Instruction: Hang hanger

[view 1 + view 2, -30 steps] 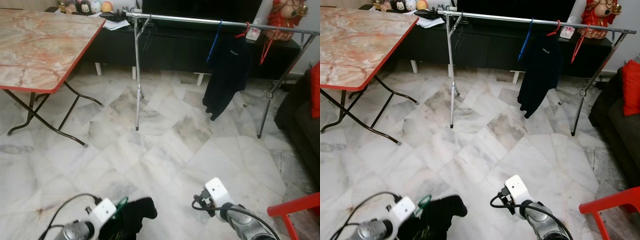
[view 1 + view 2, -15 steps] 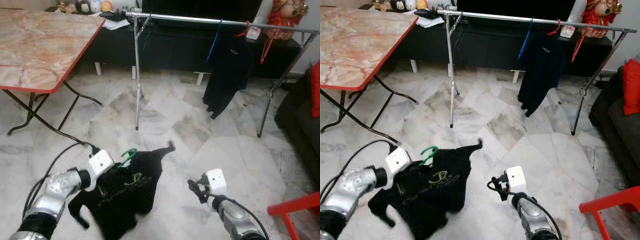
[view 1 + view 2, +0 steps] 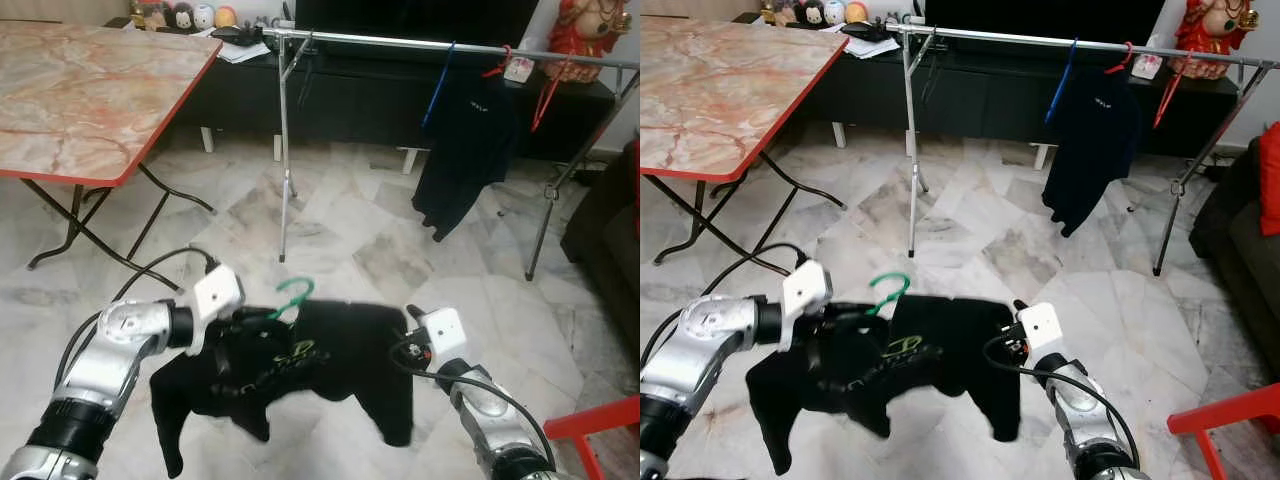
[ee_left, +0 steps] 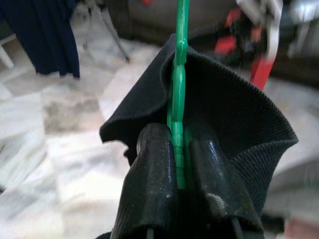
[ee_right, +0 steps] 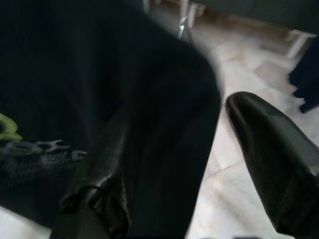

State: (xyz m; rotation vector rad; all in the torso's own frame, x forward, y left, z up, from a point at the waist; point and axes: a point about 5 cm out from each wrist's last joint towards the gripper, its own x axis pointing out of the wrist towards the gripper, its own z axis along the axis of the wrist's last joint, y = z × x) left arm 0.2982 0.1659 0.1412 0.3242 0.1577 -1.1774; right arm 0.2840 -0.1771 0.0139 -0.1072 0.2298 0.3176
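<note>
While left gripper [image 4: 177,149] fingers clamp green hanger [image 4: 178,74], black shirt [image 3: 330,350] logo unreadable; right gripper [image 5: 199,164] fingers wide.

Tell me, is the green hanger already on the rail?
No, the green hanger sits pinched in the left gripper, low over the floor and short of the rail.

My left tool [image 4: 175,164] pinches the green hanger [image 4: 178,94] by its neck, hook [image 3: 293,294] up, low in the frame's centre. A black shirt [image 3: 330,355] with a yellow-green print drapes from it. Across the frame's top runs the rail [image 3: 400,42].
</note>
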